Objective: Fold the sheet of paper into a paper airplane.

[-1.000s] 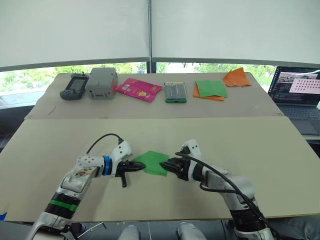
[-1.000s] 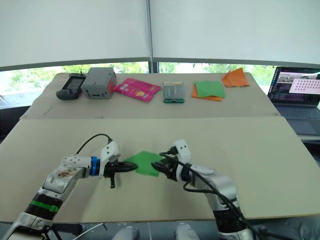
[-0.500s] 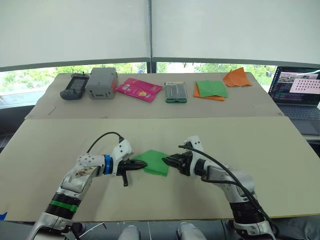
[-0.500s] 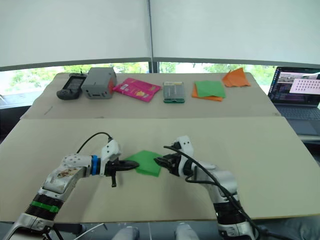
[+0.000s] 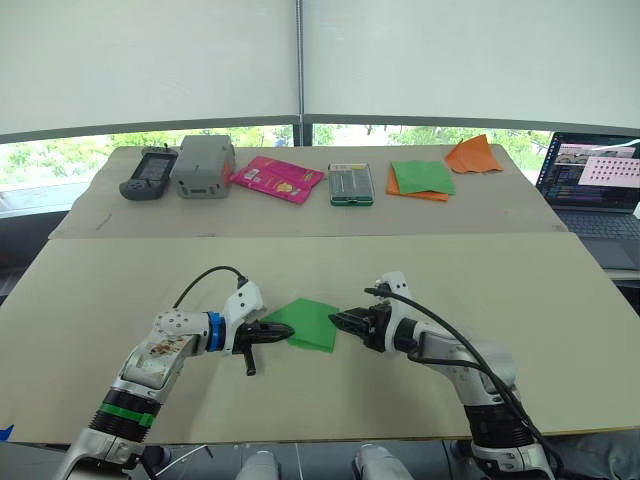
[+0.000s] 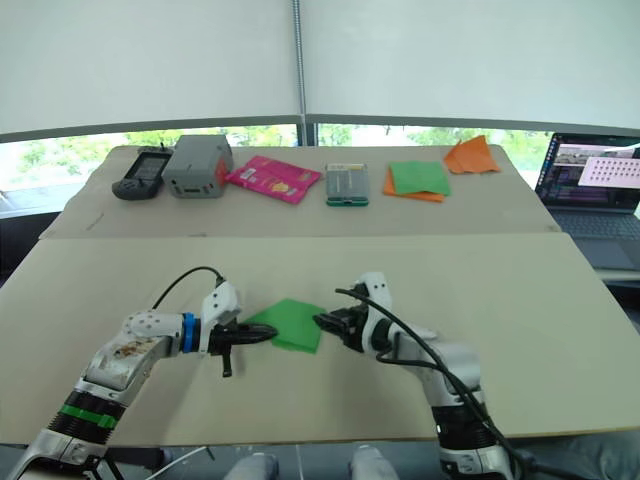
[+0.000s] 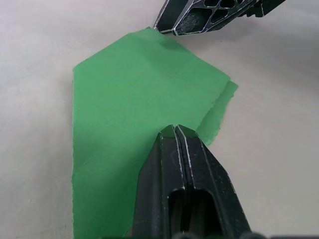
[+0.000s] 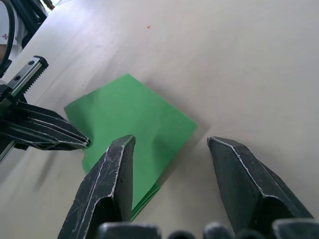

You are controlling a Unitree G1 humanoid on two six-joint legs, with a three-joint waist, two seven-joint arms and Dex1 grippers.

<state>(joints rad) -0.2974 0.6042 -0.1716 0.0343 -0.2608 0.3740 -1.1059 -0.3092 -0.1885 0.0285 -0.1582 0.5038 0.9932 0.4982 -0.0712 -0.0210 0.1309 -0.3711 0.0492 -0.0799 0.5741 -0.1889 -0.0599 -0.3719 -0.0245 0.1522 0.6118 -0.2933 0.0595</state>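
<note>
A: Paper, the green sheet, lies flat on the near table, between the two grippers. It is already folded at least once: the wrist views show a second layer sticking out along one edge.

B: How will it handle?

A: Light, thin, limp, I'd judge. It will slide on the smooth board if pushed and not pinned, and it creases for good, so a bad pinch stays. Best hold is probably a corner or a free edge, with the other gripper pressing the sheet down.

B: Left gripper?

A: Left gripper has its fingers pressed together, no gap between the tips. The tips rest on top of the sheet at its left edge. It looks like pressing down, not pinching; nothing shows between the fingers.

B: Right one?

A: Right gripper is partly open and holds nothing. It sits at the sheet's right corner. One finger overlaps the green near the edge, the other is over bare table. I cannot tell if that finger actually touches the paper.

B: Anything further back?

A: Far table, well apart from all this: a handheld device, a grey box, a pink packet, a small green case, a green sheet on orange paper, a loose orange paper. A laptop stands at far right.
</note>
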